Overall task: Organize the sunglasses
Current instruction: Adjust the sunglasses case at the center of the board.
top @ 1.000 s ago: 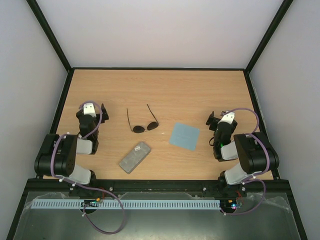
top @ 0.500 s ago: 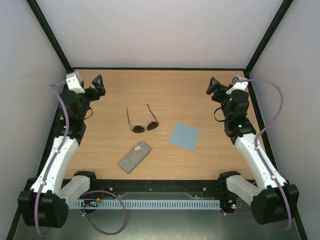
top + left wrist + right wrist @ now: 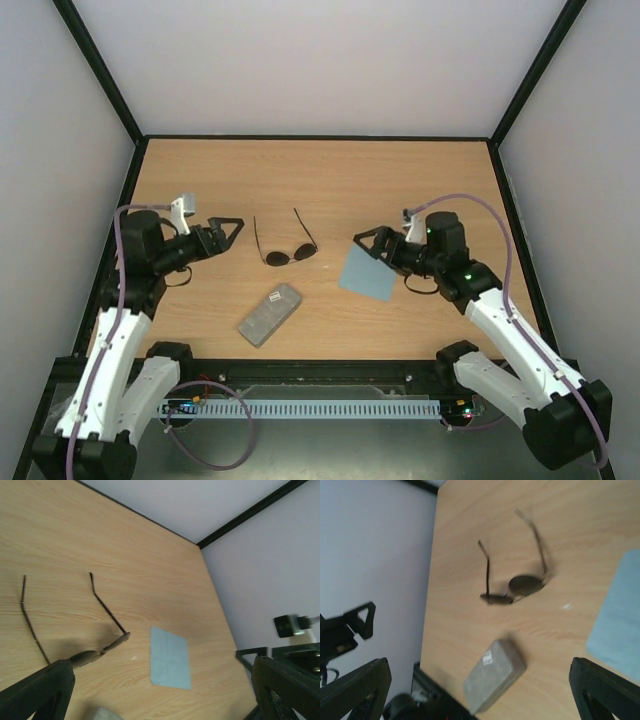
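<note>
Wood table (image 3: 330, 180), pale walls (image 3: 320, 60). Between left claw (image 3: 228, 232) and right claw (image 3: 368, 243) lie the sunglasses (image 3: 285, 250) — both claws agape, empty, swung inward since.

The light wooden tabletop (image 3: 400, 180) carries three things, all apart. The sunglasses (image 3: 288, 255) lie unfolded near its middle. A grey case (image 3: 270, 314) sits toward the near edge. A blue-grey cloth (image 3: 368, 272) lies flat, nearer the right edge.

Left fingers (image 3: 228, 221), right fingers (image 3: 366, 234) wide open.
</note>
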{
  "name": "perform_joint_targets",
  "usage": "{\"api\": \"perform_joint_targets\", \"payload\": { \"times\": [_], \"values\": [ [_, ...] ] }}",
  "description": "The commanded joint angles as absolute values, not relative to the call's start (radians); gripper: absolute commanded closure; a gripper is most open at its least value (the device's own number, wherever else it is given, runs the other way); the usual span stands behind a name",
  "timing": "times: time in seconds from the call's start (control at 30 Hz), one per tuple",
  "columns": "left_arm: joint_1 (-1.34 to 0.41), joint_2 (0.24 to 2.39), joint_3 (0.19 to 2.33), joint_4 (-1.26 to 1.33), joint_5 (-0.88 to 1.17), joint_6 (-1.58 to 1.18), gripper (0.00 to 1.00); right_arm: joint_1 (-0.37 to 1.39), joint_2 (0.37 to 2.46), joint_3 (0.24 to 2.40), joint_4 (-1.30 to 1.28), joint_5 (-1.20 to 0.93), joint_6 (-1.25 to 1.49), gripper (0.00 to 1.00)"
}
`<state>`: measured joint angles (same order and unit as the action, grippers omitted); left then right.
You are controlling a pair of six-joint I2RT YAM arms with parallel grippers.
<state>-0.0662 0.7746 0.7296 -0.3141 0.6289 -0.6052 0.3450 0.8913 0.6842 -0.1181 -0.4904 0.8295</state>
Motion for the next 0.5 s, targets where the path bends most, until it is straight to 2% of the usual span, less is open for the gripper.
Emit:
{"api": "perform_joint_targets", "payload": {
  "times": [0.0, 0.13, 0.2, 0.33, 0.47],
  "values": [
    [-0.071, 0.684, 0.681, -0.364, 0.723, -0.670, 0.01, 0.469, 0.889, 0.707, -0.229, -0.463, 0.907, 0.02],
    [-0.079, 0.708, 0.649, -0.478, 0.721, -0.615, 0.00, 0.536, 0.924, 0.732, -0.299, -0.412, 0.887, 0.01],
    [-0.083, 0.693, 0.685, -0.602, 0.598, -0.568, 0.01, 0.593, 0.948, 0.742, -0.330, -0.367, 0.896, 0.01],
    [-0.083, 0.588, 0.610, -0.579, 0.552, -0.617, 0.01, 0.792, 1.046, 0.771, -0.335, -0.203, 0.969, 0.01],
    [-0.094, 0.596, 0.510, -0.548, 0.528, -0.648, 0.00, 0.948, 1.149, 0.818, -0.325, -0.077, 1.024, 0.00]
  ]
}}
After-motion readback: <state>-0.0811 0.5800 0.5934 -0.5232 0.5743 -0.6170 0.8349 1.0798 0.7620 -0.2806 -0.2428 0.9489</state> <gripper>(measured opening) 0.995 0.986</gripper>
